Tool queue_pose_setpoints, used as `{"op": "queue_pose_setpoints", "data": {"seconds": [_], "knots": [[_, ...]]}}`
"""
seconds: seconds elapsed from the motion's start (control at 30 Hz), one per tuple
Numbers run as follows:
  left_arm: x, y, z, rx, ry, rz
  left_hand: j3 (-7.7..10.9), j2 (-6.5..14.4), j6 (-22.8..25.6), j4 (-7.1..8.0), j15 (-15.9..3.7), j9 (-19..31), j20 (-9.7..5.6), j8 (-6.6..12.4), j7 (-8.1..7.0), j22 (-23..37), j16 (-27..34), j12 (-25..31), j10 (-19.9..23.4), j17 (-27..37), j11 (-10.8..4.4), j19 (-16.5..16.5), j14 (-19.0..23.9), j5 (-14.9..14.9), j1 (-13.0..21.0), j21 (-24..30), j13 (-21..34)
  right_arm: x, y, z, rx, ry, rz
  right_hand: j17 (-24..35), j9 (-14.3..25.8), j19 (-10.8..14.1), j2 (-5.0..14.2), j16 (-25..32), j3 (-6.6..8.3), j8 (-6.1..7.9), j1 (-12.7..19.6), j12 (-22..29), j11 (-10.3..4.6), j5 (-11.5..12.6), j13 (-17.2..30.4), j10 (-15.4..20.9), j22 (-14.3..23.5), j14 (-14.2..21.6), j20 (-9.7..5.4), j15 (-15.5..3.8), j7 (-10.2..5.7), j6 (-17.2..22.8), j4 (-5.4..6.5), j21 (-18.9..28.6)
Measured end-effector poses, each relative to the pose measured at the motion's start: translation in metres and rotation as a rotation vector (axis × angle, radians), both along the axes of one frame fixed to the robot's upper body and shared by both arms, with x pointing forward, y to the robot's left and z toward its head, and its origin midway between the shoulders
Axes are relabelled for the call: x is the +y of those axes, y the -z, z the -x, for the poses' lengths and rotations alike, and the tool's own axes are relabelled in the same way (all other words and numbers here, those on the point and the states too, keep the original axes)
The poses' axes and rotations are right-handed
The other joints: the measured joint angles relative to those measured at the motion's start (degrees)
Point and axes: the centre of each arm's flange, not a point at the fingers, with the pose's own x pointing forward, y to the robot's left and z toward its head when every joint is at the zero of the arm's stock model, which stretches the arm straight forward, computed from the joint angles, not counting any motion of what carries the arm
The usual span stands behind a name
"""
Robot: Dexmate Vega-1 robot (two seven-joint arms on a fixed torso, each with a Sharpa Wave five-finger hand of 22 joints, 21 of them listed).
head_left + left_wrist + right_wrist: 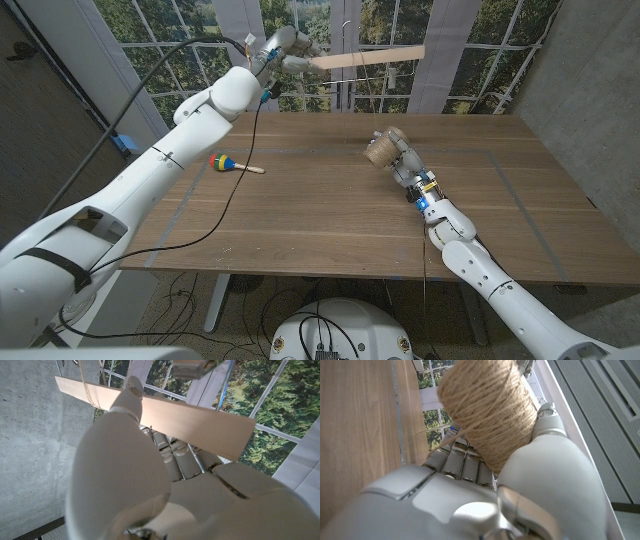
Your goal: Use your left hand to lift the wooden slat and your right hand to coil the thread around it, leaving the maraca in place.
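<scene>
Holding the wooden slat (365, 57) aloft in my left hand (283, 52), well above the table's far edge; fingers closed around its near end, slat running roughly level toward the robot's right. Thread (89, 391) loops around the slat in the left wrist view. My right hand (398, 158) grips the twine spool (380, 151) well above the wooden table (330, 220). Maraca (225, 163) lies on the table toward the left side, well apart from both hands.
</scene>
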Motion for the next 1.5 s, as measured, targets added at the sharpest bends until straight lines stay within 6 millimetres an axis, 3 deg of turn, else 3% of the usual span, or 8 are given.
{"op": "queue_pose_setpoints", "data": {"seconds": [0.53, 0.8, 1.5], "knots": [[0.01, 0.0, -0.006, 0.09, 0.101, -0.02, 0.0, 0.0, 0.0, 0.0, -0.2, 0.0, -0.11, 0.08, 0.0, 0.0, -0.4, -0.2, 0.0, 0.2, 0.0, -0.1, 0.2, -0.1, 0.0, 0.4, 0.3, -0.016, -0.008, -0.016, 0.04, 0.015, -0.158, 0.3, 0.0, 0.1, -0.01, 0.0, 0.0, -0.01, 0.0, -0.2, 0.08, 0.0, -0.1, 0.1, 0.0, 0.1, -0.11, 0.1, 0.0, 0.0, 0.0, 0.3], [0.01, 0.004, -0.005, 0.158, 0.207, -0.051, 0.0, 0.0, 0.0, 0.0, -0.2, 0.0, -0.11, 0.07, 0.0, 0.0, -0.5, -0.2, 0.2, 0.2, -0.21, -0.1, 0.2, -0.1, 0.0, 0.4, 0.3, -0.027, -0.029, -0.029, 0.035, 0.034, -0.2, 0.3, 0.0, 0.1, -0.01, 0.0, 0.0, -0.01, 0.0, 0.0, 0.08, -0.2, -0.1, 0.1, -0.3, 0.1, -0.11, 0.11, 0.0, 0.0, 0.0, 0.5], [0.018, 0.007, 0.005, 0.238, 0.26, -0.15, 0.0, 0.0, -0.1, 0.0, -0.21, 0.0, -0.11, -0.04, 0.06, 0.0, -0.7, -0.4, 0.3, 0.2, -0.32, -0.5, 0.2, 0.0, 0.0, 0.4, 0.3, -0.054, -0.076, -0.061, 0.064, 0.121, -0.172, 0.5, 0.0, 0.1, -0.5, -0.5, -0.13, -0.22, 0.5, 0.1, 0.08, -0.2, 0.2, 0.1, -0.3, 0.2, -0.1, 0.21, 0.28, 0.3, 0.35, 0.9]]}}
